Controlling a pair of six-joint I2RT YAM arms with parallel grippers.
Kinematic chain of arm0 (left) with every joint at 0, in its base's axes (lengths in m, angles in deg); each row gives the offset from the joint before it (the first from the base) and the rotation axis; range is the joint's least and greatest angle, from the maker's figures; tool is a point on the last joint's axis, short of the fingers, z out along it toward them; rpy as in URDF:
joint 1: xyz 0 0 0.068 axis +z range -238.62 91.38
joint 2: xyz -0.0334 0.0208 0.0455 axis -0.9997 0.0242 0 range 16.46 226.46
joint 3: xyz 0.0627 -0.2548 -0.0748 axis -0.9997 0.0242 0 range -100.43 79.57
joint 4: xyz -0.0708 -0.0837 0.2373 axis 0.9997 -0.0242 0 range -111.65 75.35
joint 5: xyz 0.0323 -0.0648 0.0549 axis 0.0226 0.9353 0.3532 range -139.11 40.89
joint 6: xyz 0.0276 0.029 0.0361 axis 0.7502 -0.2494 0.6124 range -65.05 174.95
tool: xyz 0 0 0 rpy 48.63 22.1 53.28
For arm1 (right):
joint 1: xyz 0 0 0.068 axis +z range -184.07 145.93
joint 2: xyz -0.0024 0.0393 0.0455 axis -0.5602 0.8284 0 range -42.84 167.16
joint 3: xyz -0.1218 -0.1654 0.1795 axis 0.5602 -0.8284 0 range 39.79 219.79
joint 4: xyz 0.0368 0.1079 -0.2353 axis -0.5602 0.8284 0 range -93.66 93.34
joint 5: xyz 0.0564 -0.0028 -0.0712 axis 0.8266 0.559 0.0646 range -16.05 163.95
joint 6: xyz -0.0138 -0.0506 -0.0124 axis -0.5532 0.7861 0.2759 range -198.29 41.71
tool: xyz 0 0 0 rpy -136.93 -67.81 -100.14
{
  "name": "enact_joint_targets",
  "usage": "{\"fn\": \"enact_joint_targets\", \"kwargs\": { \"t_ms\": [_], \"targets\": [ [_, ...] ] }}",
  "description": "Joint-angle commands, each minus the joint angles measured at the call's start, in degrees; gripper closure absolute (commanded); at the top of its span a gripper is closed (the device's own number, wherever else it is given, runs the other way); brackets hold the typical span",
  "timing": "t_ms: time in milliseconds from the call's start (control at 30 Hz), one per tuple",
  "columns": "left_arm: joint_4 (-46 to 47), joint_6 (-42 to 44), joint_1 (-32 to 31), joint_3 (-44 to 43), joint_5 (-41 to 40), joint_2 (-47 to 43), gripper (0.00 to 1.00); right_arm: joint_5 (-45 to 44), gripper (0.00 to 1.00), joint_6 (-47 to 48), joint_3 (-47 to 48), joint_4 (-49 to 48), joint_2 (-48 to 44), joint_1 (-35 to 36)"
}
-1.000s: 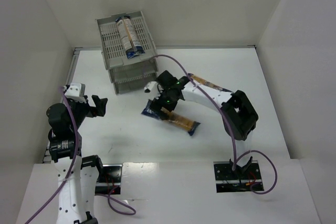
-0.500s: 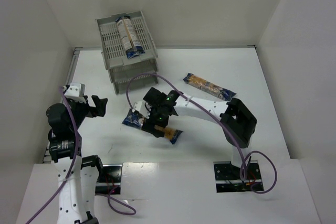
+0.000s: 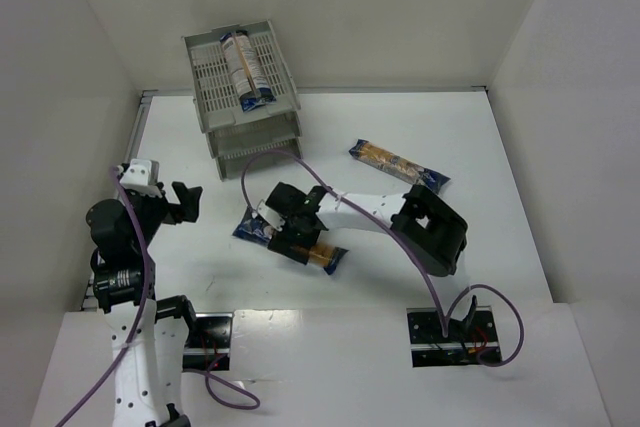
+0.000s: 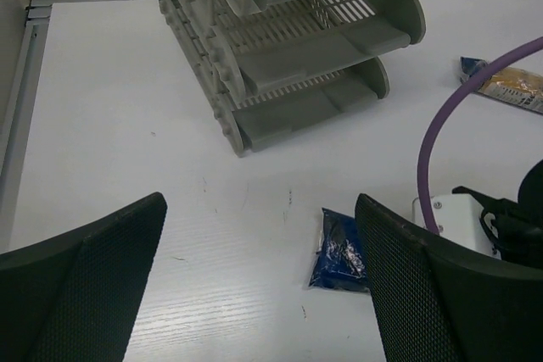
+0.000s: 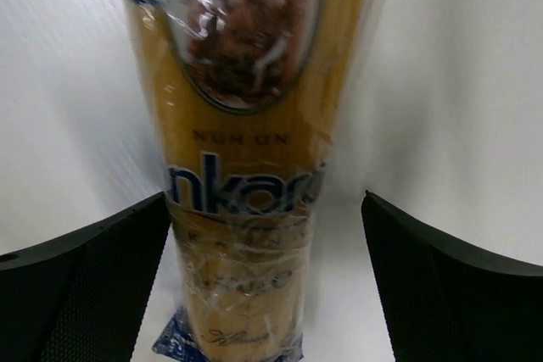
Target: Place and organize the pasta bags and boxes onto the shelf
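Shelf: the light grey plastic three-tier shelf of slotted trays (image 3: 250, 122) is standing in the upper left of your overhead frame, on the white desk (image 3: 480, 227).
Top-tray packets: two long narrow pasta packets with dark blue ends (image 3: 245, 65) are lying side by side lengthwise in the top tray, with their near ends reaching the tray's front lip.
Right-side packet: a third pasta packet (image 3: 398, 165) is lying flat and slanted on the desk right of centre, well apart from the shelf but right beside your right arm's elbow in the frame.
Centre packet: a fourth pasta packet (image 3: 326, 258) is lying on the desk just below the shelf in the frame, slanting down to the right, and your right arm is reaching across its middle.
Right jaws: your right gripper (image 5: 265, 201) is hanging over the fourth packet with its jaws spread wide. In the right wrist view the black mesh-faced fingers (image 5: 85, 286) are sitting one on each side of the clear-wrapped orange-yellow pasta. They are not pinching it, and white desk is showing between the wrapper and the right-hand finger.
Left jaws: your left gripper (image 3: 186, 203) is hanging at the left of the overhead frame with its jaws wide open and gripping nothing. Its wrist view is looking toward the shelf, and the blue end of the fourth packet is lying low between the fingers.
Cable: a purple cable (image 3: 262, 155) is arcing over the desk between the shelf and your right arm.
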Motion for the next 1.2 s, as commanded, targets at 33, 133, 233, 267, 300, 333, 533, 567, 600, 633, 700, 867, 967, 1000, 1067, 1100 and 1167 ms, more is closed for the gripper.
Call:
{"fn": "enact_joint_targets", "kwargs": {
  "t_ms": [33,133,233,267,300,333,533,567,600,633,700,867,967,1000,1067,1100,1167],
  "targets": [
    [1.6,-1.9,0.6,-0.6,-1.1,-1.0,0.01,-4.2,0.16,-2.5,-1.1,-3.5,1.9,3.2],
    [1.6,-1.9,0.6,-0.6,-1.6,-1.0,0.01,-4.2,0.59,-4.4,-0.4,-3.0,3.5,3.9],
    [1.6,-1.9,0.6,-0.6,-2.2,-1.0,0.01,-4.2,1.00,-3.7,0.2,-2.4,3.5,3.9],
    [1.6,-1.9,0.6,-0.6,-2.2,-1.0,0.01,-4.2,1.00,-3.0,0.9,-1.0,2.8,3.9],
    [1.6,-1.9,0.6,-0.6,-2.2,-1.0,0.01,-1.5,1.00,-1.9,1.5,-0.1,2.2,3.9],
    [1.6,-1.9,0.6,-0.6,-2.2,-1.0,0.01,0.3,1.00,0.0,3.1,0.9,-0.1,3.4],
    [2.1,-2.4,0.6,-0.1,-3.2,-1.0,0.01,18.3,1.00,-1.4,15.8,8.3,-6.4,-4.8],
    [2.1,-2.4,0.6,-0.1,-3.2,-1.0,0.01,19.8,1.00,-3.2,17.2,8.3,-7.7,-5.5],
    [2.1,-2.4,0.6,-0.1,-3.2,-1.0,0.01,21.3,1.00,-4.2,18.4,8.3,-7.7,-6.1],
    [2.1,-2.4,0.6,-0.1,-3.2,-1.0,0.01,22.9,1.00,-5.2,20.9,8.3,-8.3,-6.8],
    [2.1,-3.5,0.6,-0.6,-1.2,-1.0,0.01,25.2,1.00,-9.2,22.8,7.1,-8.4,-8.3],
    [7.1,-18.4,0.0,-3.8,16.3,3.5,0.01,27.8,1.00,-16.8,25.4,3.5,-8.4,-11.5],
    [11.7,-27.9,0.0,0.3,21.2,4.8,0.01,28.4,1.00,-19.3,26.9,2.3,-8.4,-13.1],
    [10.3,-26.8,0.0,0.8,20.0,4.8,0.01,27.5,1.00,-19.3,26.9,2.3,-8.4,-13.1],
    [7.9,-26.1,-0.8,0.1,15.5,4.8,0.01,26.8,1.00,-18.7,26.9,2.3,-9.7,-13.1],
    [7.9,-25.4,-0.8,-0.6,15.5,4.8,0.01,26.8,1.00,-18.7,26.9,2.3,-10.3,-13.7],
    [7.3,-25.4,-0.8,-0.6,15.0,4.8,0.01,25.7,1.00,-20.5,26.9,1.5,-11.8,-14.3]
  ]
}}
